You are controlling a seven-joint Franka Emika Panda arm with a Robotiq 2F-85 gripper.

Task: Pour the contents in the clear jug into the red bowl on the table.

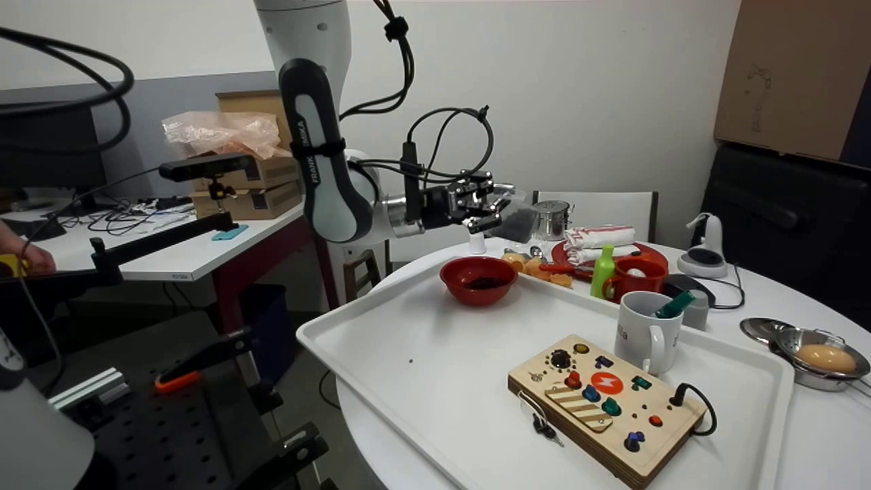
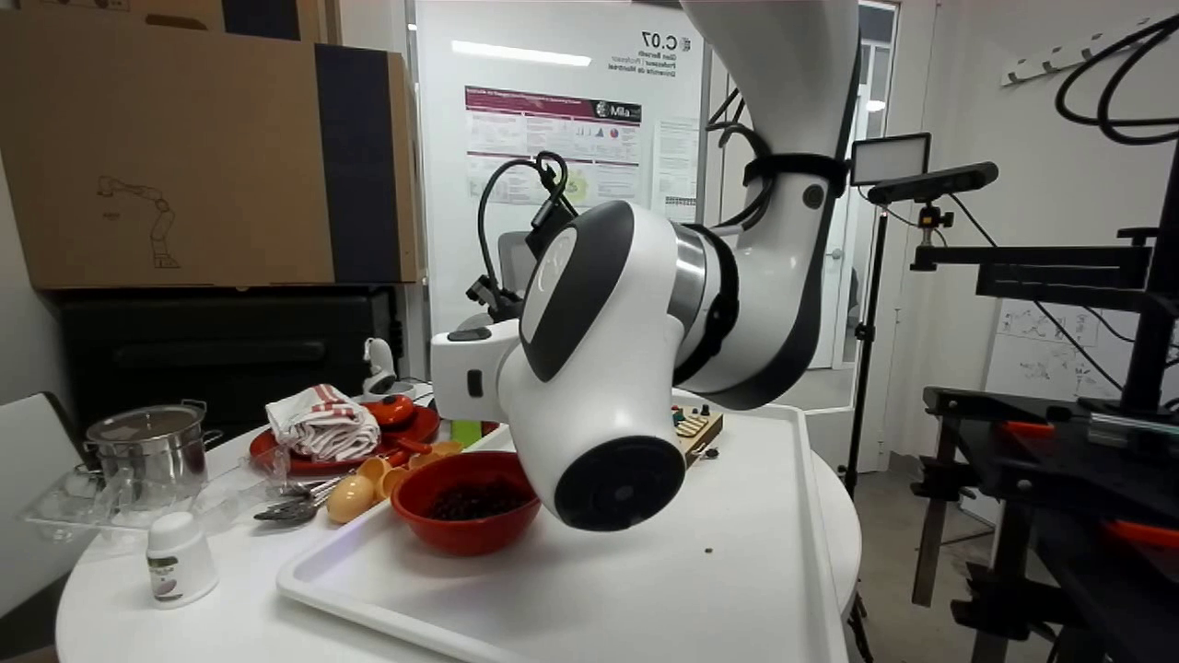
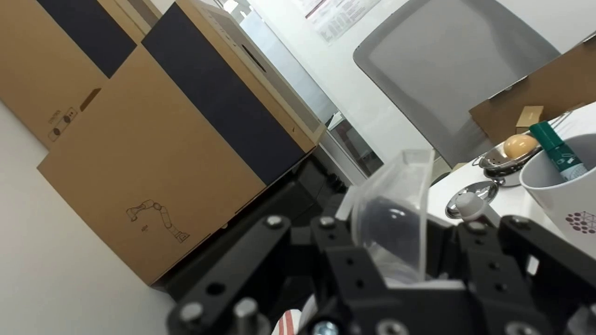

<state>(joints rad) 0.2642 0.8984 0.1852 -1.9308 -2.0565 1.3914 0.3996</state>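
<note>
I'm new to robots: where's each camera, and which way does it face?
In an exterior view: near the knobbed box, facing the red bowl; arm, gripper show.
In an exterior view: nearer the bowl, facing a poster; arm in front.
Wrist view: on the arm, facing cardboard boxes past the clear jug; fingers show.
Both exterior views share the bowl.

Toward five o'clock in my wrist view the gripper [image 3: 402, 229] shows blurred, covering part of the clear jug [image 3: 399, 204]; the white mug [image 3: 558, 207] is cut off at three. In an exterior view, the arm [image 2: 594, 396] hides most of the gripper; I can't identify a tiny speck [image 2: 708, 551] at five.
</note>
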